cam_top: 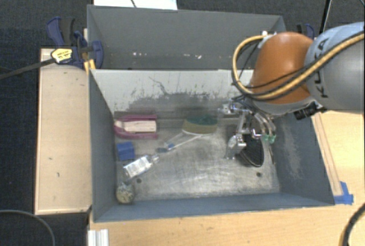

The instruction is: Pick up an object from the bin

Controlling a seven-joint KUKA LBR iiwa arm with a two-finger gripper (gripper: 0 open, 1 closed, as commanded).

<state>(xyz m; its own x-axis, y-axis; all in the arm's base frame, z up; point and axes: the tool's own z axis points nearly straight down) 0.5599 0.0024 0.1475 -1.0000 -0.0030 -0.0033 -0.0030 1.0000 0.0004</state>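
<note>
The gripper (249,139) hangs low in the grey bin (171,39), right over a dark, flat oval thing (255,155) on the bin's floor. Left of that dark thing lies a green-headed brush (199,123). Farther left of it are a pink block (137,126), a small blue block (125,152), a clear bottle with a white label and a mottled ball (125,194).

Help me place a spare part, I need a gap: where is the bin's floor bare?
Bare: the floor's middle and near strip, between the clear bottle with a white label and the black oval thing under the gripper. Crowded: the left side, with the pink rectangular block, small blue block, speckled ball and green-headed white brush.
</note>
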